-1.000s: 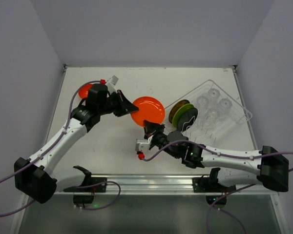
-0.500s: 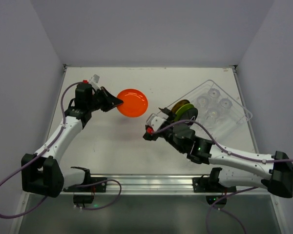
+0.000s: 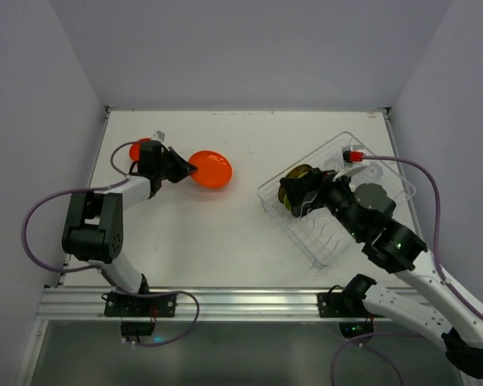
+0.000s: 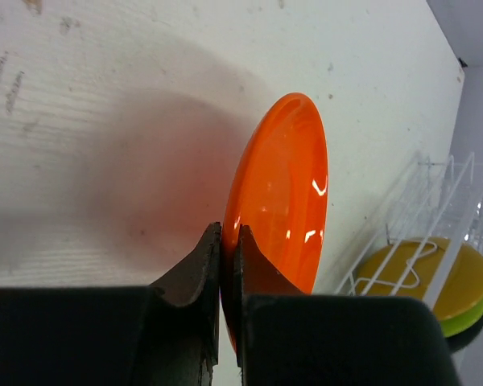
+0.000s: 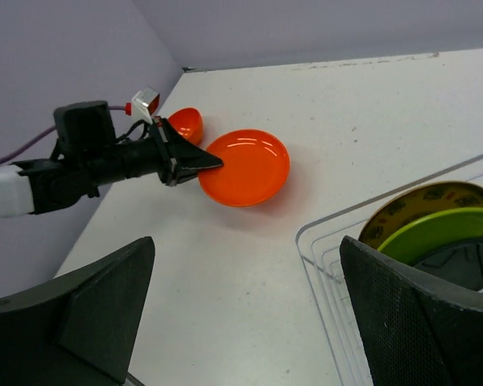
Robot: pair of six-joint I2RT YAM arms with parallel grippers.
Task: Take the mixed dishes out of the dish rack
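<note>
orange plate (image 3: pixel 210 170): glossy, smooth plastic. dish rack (image 3: pixel 318 245): clear plastic. table (image 3: pixel 225 241): matt white, scuffed. left tool (image 4: pixel 229 237): matt black.

No text, label, brand or number can be read in any view. Dark markings are seen on the brown-yellow plate (image 5: pixel 419 201), but nothing legible is made out.

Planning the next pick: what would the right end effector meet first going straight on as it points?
The right end effector would likely pass high over the table towards the wall beyond; depth is unclear.
</note>
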